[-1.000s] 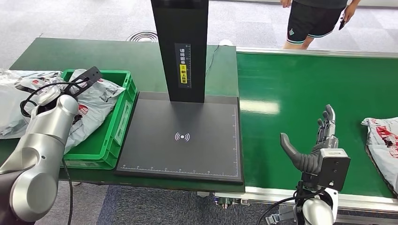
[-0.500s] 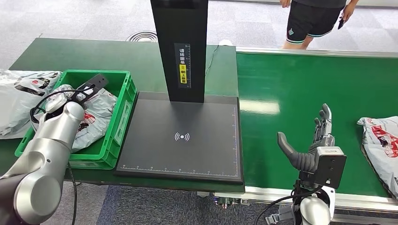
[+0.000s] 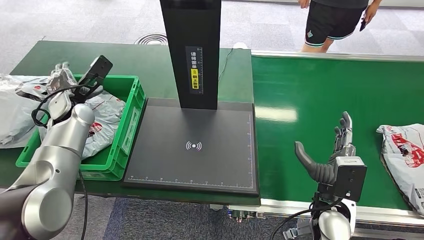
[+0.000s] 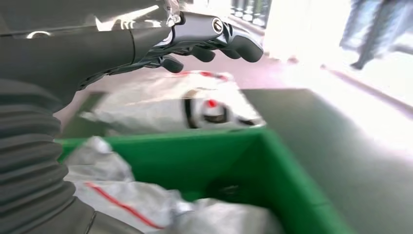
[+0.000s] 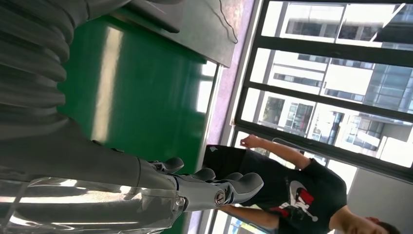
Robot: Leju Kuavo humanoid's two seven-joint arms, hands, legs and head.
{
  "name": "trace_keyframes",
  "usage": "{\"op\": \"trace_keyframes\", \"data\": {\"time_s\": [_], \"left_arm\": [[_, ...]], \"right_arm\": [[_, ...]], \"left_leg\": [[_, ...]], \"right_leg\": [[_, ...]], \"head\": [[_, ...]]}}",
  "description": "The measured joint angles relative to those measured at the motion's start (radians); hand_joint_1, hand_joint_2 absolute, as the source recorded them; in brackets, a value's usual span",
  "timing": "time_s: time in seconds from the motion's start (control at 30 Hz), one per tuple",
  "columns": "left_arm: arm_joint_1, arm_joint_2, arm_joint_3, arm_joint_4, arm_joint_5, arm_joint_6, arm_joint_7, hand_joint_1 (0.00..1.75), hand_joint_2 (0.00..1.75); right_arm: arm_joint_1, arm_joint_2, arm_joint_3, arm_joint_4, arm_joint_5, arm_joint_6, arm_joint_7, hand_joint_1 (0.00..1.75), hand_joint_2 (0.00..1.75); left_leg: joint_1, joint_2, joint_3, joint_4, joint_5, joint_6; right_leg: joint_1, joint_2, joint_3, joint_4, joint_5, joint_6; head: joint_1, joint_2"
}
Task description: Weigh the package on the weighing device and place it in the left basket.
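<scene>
1. Since a second ago the left hand [image 3: 61, 77] has lifted off the grey plastic mailer package with red print [image 3: 102, 122] and now hovers above the far left corner of the green plastic basket [image 3: 131, 116], fingers loosely extended and holding nothing.
2. That package lies crumpled inside the green basket, filling most of it; the left wrist view shows its silver folds [image 4: 146, 207] against the basket's green wall [image 4: 209, 161].
3. Meanwhile the right hand [image 3: 330, 157] has barely shifted; it stands upright over the near edge of the green conveyor belt [image 3: 325, 90], thumb spread wide from straight fingers, empty.
4. Another grey mailer bag with red print [image 3: 402, 152] has crept a little further in along the belt's right edge and lies well apart from the right hand.
5. Between basket and belt sits the flat black weighing platform with a white signal mark [image 3: 195, 146] at its middle; nothing lies on it.
6. A tall black post carrying a label with a yellow patch [image 3: 192, 50] rises from the platform's far side.
7. More grey mailer bags [image 3: 15, 107] are piled on the dark green table [image 3: 125, 57], just left of the basket.
8. A person in black shorts [image 3: 335, 22] stands beyond the belt.
</scene>
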State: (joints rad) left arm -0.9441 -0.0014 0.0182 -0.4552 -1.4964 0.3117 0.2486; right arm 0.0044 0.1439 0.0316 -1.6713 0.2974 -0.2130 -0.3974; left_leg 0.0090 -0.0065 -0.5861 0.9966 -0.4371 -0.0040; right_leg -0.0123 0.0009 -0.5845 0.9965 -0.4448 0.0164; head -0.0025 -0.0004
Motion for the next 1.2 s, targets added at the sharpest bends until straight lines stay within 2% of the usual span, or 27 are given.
{"op": "trace_keyframes", "data": {"time_s": [0.1, 0.13, 0.2, 0.27, 0.33, 0.47, 0.6, 0.83, 1.07, 1.2], "left_arm": [[0.035, -0.047, 0.028, -0.096, 0.263, 0.048, -0.249, 0.0, 1.75], [0.06, -0.068, 0.033, -0.148, 0.399, 0.025, -0.334, 0.0, 1.75], [0.132, -0.11, 0.027, -0.269, 0.718, -0.083, -0.475, 0.0, 1.75], [0.212, -0.141, 0.005, -0.374, 0.991, -0.215, -0.549, 0.0, 1.75], [0.288, -0.158, -0.029, -0.459, 1.196, -0.327, -0.593, 0.0, 1.75], [0.423, -0.164, -0.104, -0.579, 1.432, -0.447, -0.633, 0.0, 1.75], [0.538, -0.164, -0.164, -0.664, 1.559, -0.514, -0.623, 0.0, 1.75], [0.656, -0.163, -0.224, -0.727, 1.553, -0.498, -0.611, 0.0, 1.75], [0.787, -0.163, -0.257, -0.754, 1.56, -0.519, -0.641, 0.0, 1.75], [0.833, -0.162, -0.262, -0.789, 1.562, -0.52, -0.647, 0.0, 1.75]], "right_arm": [[0.012, 0.0, -0.004, -0.008, -0.006, -0.003, -0.001, 0.0, 1.75], [0.015, 0.0, -0.005, -0.009, -0.012, 0.007, -0.001, 0.0, 1.75], [0.017, -0.002, -0.005, -0.009, -0.03, 0.04, -0.001, 0.0, 1.75], [0.019, -0.007, -0.003, -0.005, -0.055, 0.079, -0.001, 0.0, 1.75], [0.019, -0.013, 0.001, 0.003, -0.084, 0.118, 0.001, 0.0, 1.75], [0.02, -0.024, 0.008, 0.02, -0.129, 0.173, 0.018, 0.0, 1.75], [0.022, -0.036, 0.011, 0.033, -0.17, 0.213, 0.053, 0.0, 1.75], [0.017, -0.048, 0.014, 0.09, -0.182, 0.253, 0.115, 0.0, 1.75], [-0.022, -0.058, 0.042, 0.163, -0.168, 0.324, 0.03, 0.0, 1.75], [-0.056, -0.06, 0.063, 0.193, -0.166, 0.345, 0.026, 0.0, 1.75]], "left_leg": [[0.0, 0.0, 0.0, 0.0, 0.0, 0.0], [-0.001, 0.0, 0.0, 0.0, -0.001, 0.001], [-0.002, 0.001, 0.0, 0.0, -0.001, 0.001], [-0.002, 0.001, 0.0, 0.0, -0.002, 0.002], [-0.002, 0.001, 0.0, 0.0, -0.002, 0.002], [-0.003, 0.001, 0.0, 0.0, -0.002, 0.002], [-0.003, 0.001, 0.0, -0.001, -0.002, 0.002], [-0.003, 0.001, 0.001, -0.001, -0.002, 0.002], [-0.003, 0.001, 0.001, -0.001, -0.002, 0.002], [-0.003, 0.001, 0.001, -0.001, -0.002, 0.002]], "right_leg": [[-0.001, 0.0, 0.0, 0.0, 0.0, 0.0], [-0.001, 0.0, 0.001, 0.0, 0.0, 0.0], [-0.001, 0.001, 0.001, -0.001, 0.0, 0.0], [-0.002, 0.002, 0.001, -0.001, 0.0, 0.001], [-0.001, 0.002, 0.001, -0.001, 0.0, 0.001], [-0.001, 0.001, 0.001, -0.001, -0.001, 0.001], [0.0, 0.001, 0.001, -0.001, -0.001, 0.001], [-0.001, 0.001, 0.001, -0.001, -0.001, 0.001], [-0.001, 0.001, 0.001, -0.001, -0.001, 0.001], [-0.001, 0.001, 0.001, -0.001, -0.001, 0.001]], "head": [[0.0, 0.0], [0.0, 0.0], [0.0, 0.0], [0.0, 0.0], [0.0, 0.0], [0.0, 0.0], [0.0, 0.0], [0.0, 0.0], [0.0, 0.0], [0.0, 0.0]]}}
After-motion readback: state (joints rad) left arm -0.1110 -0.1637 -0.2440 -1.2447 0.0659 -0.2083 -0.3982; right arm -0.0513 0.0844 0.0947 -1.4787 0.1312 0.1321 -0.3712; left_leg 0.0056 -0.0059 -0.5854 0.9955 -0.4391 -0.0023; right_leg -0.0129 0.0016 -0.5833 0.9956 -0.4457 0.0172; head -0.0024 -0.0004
